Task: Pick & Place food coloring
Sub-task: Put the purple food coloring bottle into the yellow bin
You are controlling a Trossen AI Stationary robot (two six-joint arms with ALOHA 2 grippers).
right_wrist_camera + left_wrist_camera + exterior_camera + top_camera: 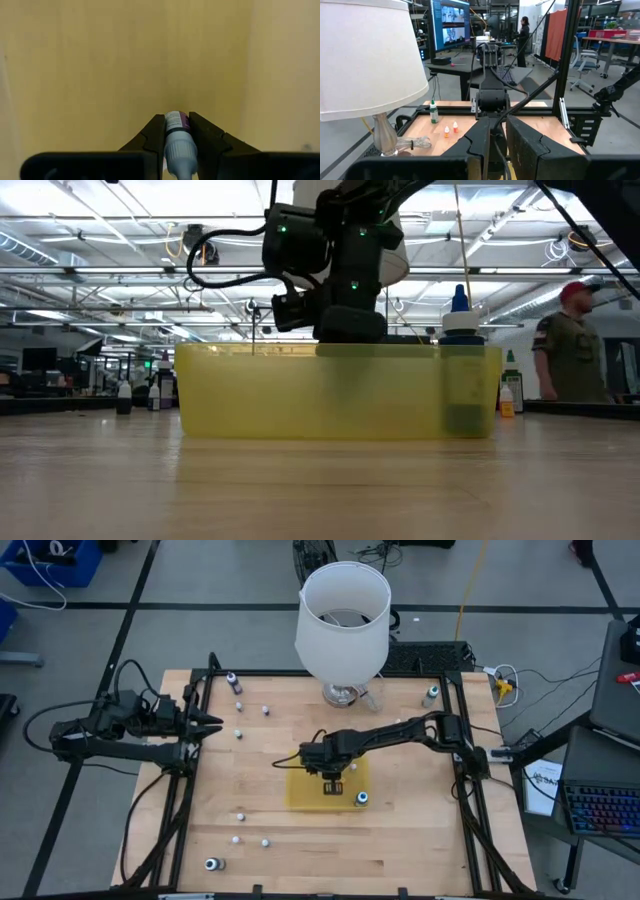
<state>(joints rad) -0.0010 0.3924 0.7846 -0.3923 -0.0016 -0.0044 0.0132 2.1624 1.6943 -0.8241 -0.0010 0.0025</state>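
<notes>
The right gripper is closed on a small food coloring bottle with a purple label, just above the floor of the yellow tray at the table's middle. The left gripper waits slightly open at the left edge.

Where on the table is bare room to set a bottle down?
Bare wood lies between the left pincer and the yellow tray, and right of the tray. The tray is mostly empty, but the right pincer holds a small bottle over it, beside a blue-topped bottle.
</notes>
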